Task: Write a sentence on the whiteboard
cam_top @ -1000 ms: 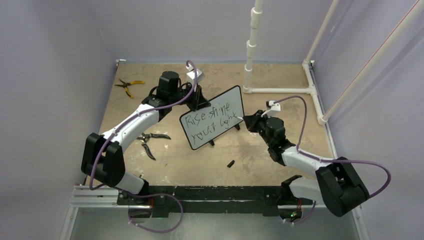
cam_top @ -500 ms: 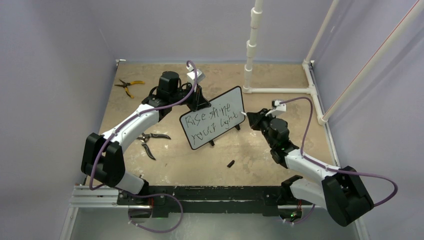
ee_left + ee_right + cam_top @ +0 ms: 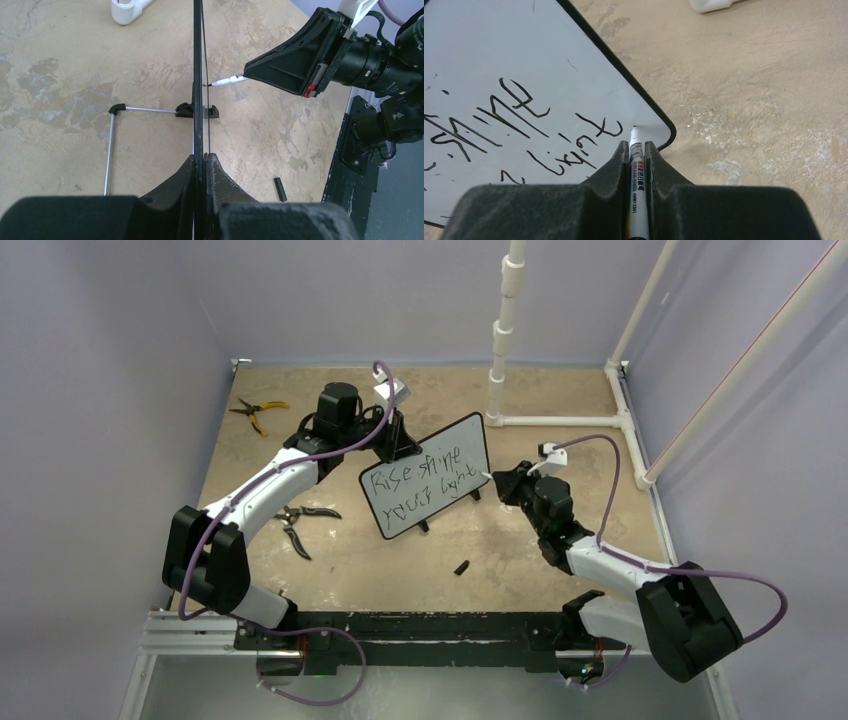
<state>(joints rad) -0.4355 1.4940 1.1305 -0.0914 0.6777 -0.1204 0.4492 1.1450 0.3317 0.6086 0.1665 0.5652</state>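
The whiteboard [image 3: 425, 487] stands tilted mid-table on two black feet, with the black sentence [image 3: 420, 480] "Rise shine / your light" on it. My left gripper [image 3: 398, 448] is shut on the board's top edge, which shows edge-on between the pads in the left wrist view [image 3: 198, 100]. My right gripper [image 3: 500, 480] is shut on a white marker [image 3: 636, 170]. The marker's tip touches or nearly touches the board [image 3: 524, 60] near its lower right corner, just right of the last letter of the sentence [image 3: 514, 125]. The marker tip also shows in the left wrist view [image 3: 225, 81].
A black marker cap [image 3: 462, 566] lies on the table in front of the board. Black pliers [image 3: 300, 520] lie left of the board and yellow-handled pliers [image 3: 256, 410] at the far left. A white pipe frame [image 3: 560, 420] stands at the back right.
The right arm's elbow and cable swung out and back a little. The marker tip stays by the board's right edge. The left arm and the board have not moved.
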